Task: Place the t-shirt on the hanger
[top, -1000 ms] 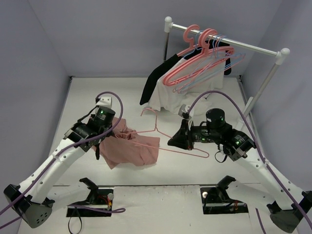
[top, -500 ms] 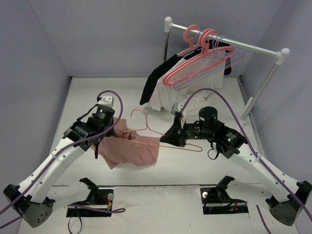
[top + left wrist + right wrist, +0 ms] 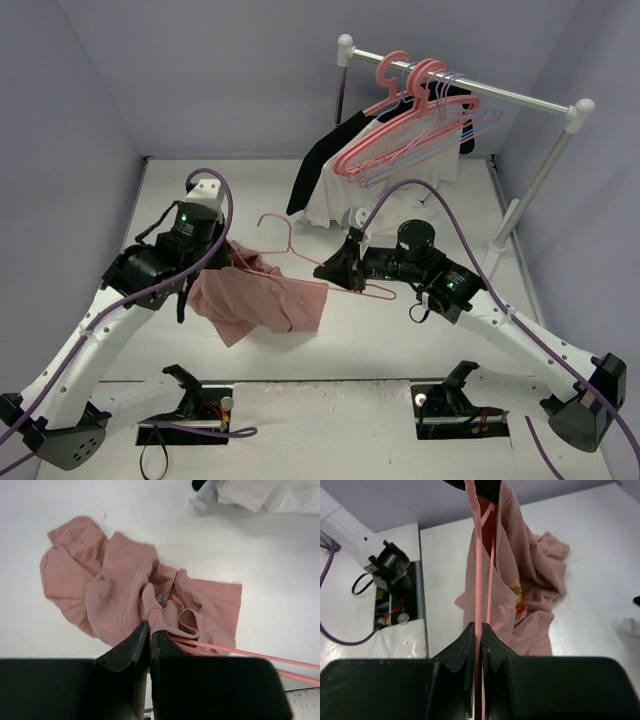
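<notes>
My left pincer [image 3: 150,630] and right pincer [image 3: 478,630] are both matte black, the t-shirt [image 3: 115,585] is plain dusty salmon pink with a small yellow-and-red label [image 3: 172,602] at its neck, the hanger [image 3: 477,580] a paler pink, the table [image 3: 260,545] white, my cables [image 3: 415,182] purple

Back right, the clothes rail [image 3: 500,97] carries coral hangers [image 3: 420,80] and lilac-blue hangers [image 3: 486,120]; a white garment [image 3: 338,196] and a black garment [image 3: 312,172] drape below.
</notes>
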